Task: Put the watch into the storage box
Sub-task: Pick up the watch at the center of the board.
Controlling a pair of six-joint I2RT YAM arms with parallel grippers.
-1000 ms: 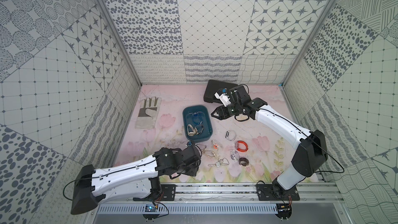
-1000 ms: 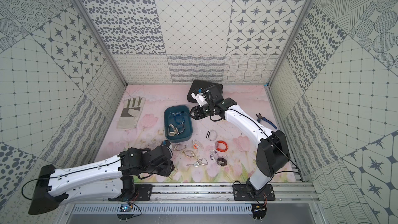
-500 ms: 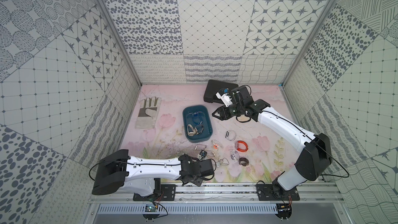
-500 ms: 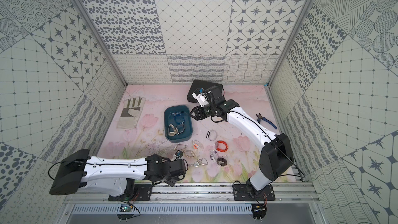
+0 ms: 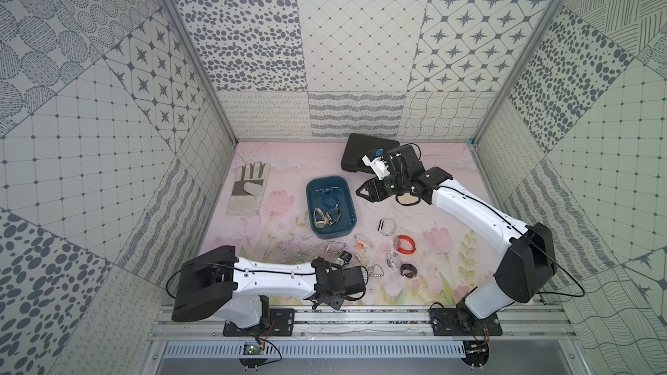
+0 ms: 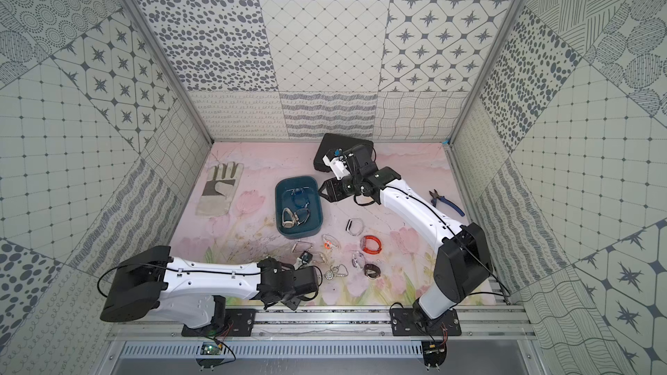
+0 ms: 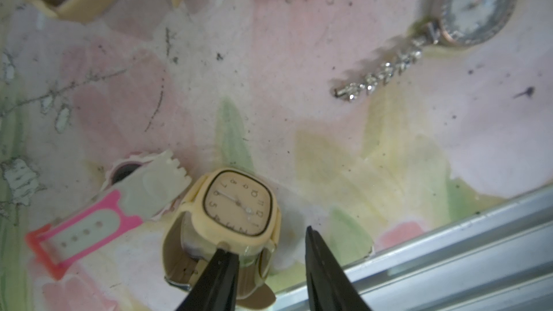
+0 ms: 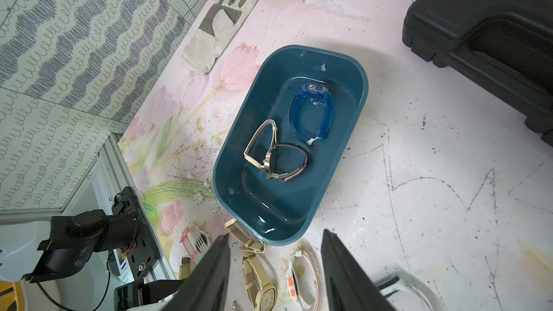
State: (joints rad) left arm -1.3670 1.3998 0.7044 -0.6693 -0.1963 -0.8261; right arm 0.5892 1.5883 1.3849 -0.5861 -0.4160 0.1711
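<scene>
The cream watch (image 7: 239, 204) lies on the floral mat (image 7: 269, 70), its square dial turned up toward the left wrist camera. Its long axis, from dial to buckled strap loop, runs roughly along the left claw's (image 7: 265, 239) reach, slightly slanted, with the dial at the far end and the strap nearest the claw. The claw stands partly open at the near edge of the case. One finger (image 7: 221, 273) overlaps the strap, while the other finger (image 7: 323, 267) is clear of the watch with mat showing between; we see no grip yet.

Outboard of the overlapping finger lies a pink-and-white strap (image 7: 80, 228). Far ahead on the other side lies a rhinestone watch (image 7: 475, 4). Past the free finger runs the metal rail (image 7: 449, 249).

The storage box (image 5: 334, 235) sits well ahead of this claw with three watches inside. The right claw (image 8: 275, 232) hovers near its rim, half open and empty.

Against a second ago, the left arm has folded low and carried its claw toward the rail, with the jaws narrower. The right arm is almost unchanged.
</scene>
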